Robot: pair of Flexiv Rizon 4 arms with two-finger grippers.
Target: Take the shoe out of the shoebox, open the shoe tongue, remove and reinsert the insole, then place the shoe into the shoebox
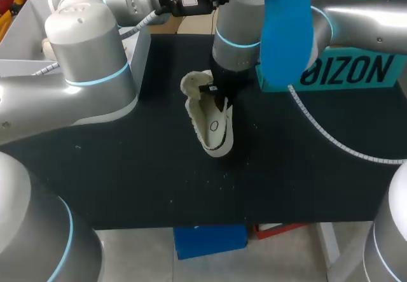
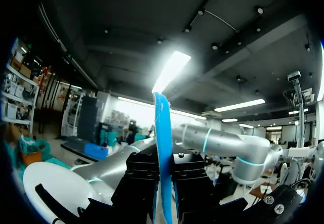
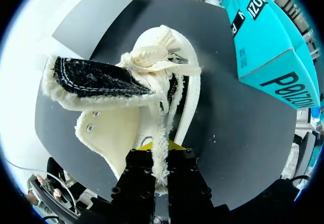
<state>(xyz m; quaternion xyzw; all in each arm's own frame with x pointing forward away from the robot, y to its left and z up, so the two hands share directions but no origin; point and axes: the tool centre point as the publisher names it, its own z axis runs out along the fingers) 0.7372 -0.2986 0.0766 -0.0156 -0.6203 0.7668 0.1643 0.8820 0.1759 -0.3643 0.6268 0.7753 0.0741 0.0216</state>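
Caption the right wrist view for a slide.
Right gripper clamps the shoe by its fleecy edge, box beside it.

Blue insole [image 2: 163,143], edge-on, pinched between the black fingers of my left gripper [image 2: 163,186], rising to twelve o'clock, my right arm [image 2: 223,143], silver, cyan-ringed, beyond at two o'clock

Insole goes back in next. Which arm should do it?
Left. The left gripper is shut on the blue insole, held aloft. The right gripper is shut on the shoe at its fleecy edge, so it is better kept steadying the shoe on the table.
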